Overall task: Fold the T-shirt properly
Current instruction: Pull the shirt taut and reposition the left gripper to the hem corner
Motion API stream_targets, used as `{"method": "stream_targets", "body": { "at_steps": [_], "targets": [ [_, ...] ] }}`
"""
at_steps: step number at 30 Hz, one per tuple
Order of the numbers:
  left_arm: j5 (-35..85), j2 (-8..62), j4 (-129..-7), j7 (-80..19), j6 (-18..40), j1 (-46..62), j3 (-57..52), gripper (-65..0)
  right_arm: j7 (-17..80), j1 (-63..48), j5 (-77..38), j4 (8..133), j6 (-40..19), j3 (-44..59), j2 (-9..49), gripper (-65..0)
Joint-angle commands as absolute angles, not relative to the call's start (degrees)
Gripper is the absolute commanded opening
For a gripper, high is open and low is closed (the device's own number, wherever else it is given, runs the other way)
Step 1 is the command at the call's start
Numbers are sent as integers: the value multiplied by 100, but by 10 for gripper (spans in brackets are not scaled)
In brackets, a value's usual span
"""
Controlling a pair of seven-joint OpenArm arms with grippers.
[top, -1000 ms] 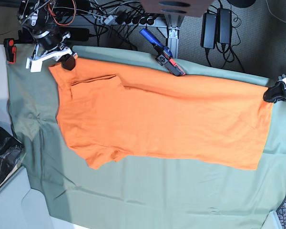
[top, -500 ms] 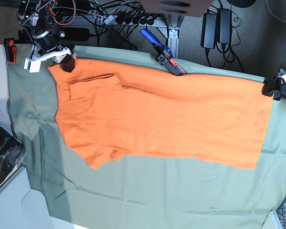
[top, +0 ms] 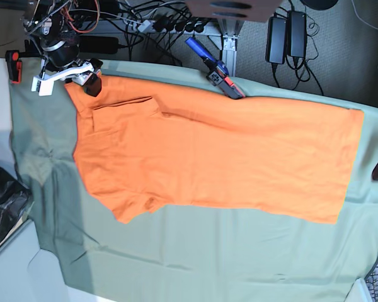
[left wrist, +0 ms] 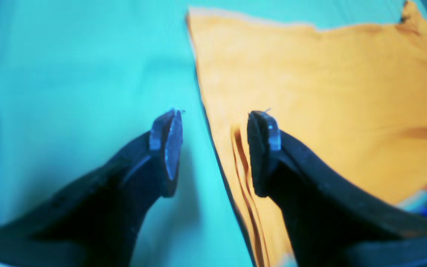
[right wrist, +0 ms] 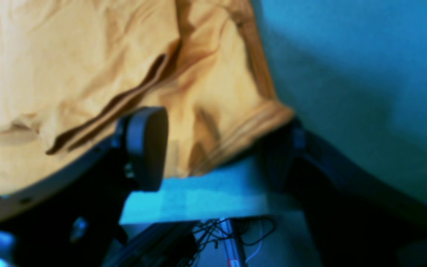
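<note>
Since a second ago both grippers have let go of the T-shirt (top: 220, 154). My left gripper (left wrist: 213, 152) has pulled off the hem corner to the far edge of the base view; its jaws stand wide and empty, straddling the shirt's edge, one over orange, one over the green cloth (top: 195, 251). My right gripper (right wrist: 213, 148) sits at the shirt's collar-side corner, jaws well apart, a ribbed edge lying loose between them, nothing clamped.

The shirt lies folded lengthwise, spread across the middle of the green cloth.

My worry: that ribbed edge could snag a finger as I lift away and drag the fold open. The blue-and-red tool (top: 215, 69) touches the shirt's upper edge and could catch a sweep. Bare cloth below the shirt gives the freest room.
</note>
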State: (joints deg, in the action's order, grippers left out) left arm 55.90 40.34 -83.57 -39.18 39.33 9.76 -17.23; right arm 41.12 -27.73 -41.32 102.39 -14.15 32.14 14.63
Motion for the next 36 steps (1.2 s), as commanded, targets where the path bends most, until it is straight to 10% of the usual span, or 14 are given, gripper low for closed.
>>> {"method": "stream_targets", "body": {
  "at_steps": [1, 16, 36],
  "targets": [
    [5537, 4174, -8353, -3701, 4000, 676, -1562, -336, 3986, -2740, -4169, 10339, -1933, 3267, 1553, -245],
    [3844, 3234, -4462, -2585, 4000, -2427, 239, -366, 3990, -2637, -3986, 10339, -1933, 3267, 1555, -245],
    [4713, 2910, -4392, -3295, 4000, -2443, 239, -367, 3966, -2617, -4003, 10342, -1933, 3267, 1553, -245]
  ]
}}
